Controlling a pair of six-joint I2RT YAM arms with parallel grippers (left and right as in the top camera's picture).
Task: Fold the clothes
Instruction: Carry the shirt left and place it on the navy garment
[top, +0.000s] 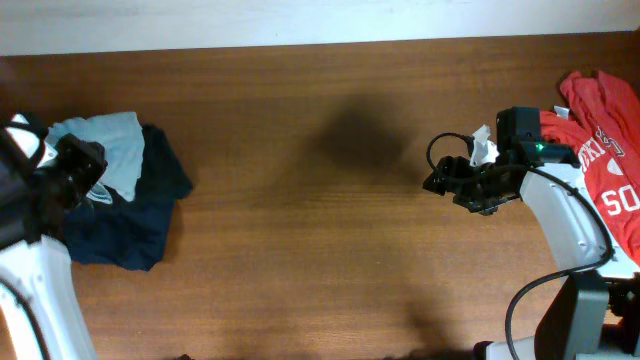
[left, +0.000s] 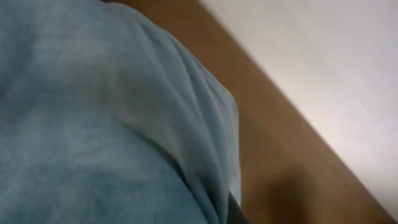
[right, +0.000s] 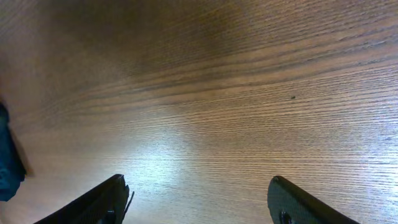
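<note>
The clothes (top: 118, 148), a pale teal T-shirt, hang from my left gripper at the far left of the table, held up over a dark navy garment (top: 135, 225). My left gripper (top: 88, 165) sits at the shirt's left edge, shut on its fabric. Teal cloth (left: 106, 124) fills most of the left wrist view, with only a dark sliver of one finger showing at the bottom. My right gripper (top: 440, 180) hovers over bare wood at the right, well away from the shirt. In the right wrist view the right gripper (right: 199, 183) is open with nothing between its fingers.
A red T-shirt with white lettering (top: 605, 165) lies crumpled at the right edge, behind the right arm. The brown wooden table (top: 320, 220) stretches between the two arms. A pale wall (left: 323, 68) borders the table's far edge.
</note>
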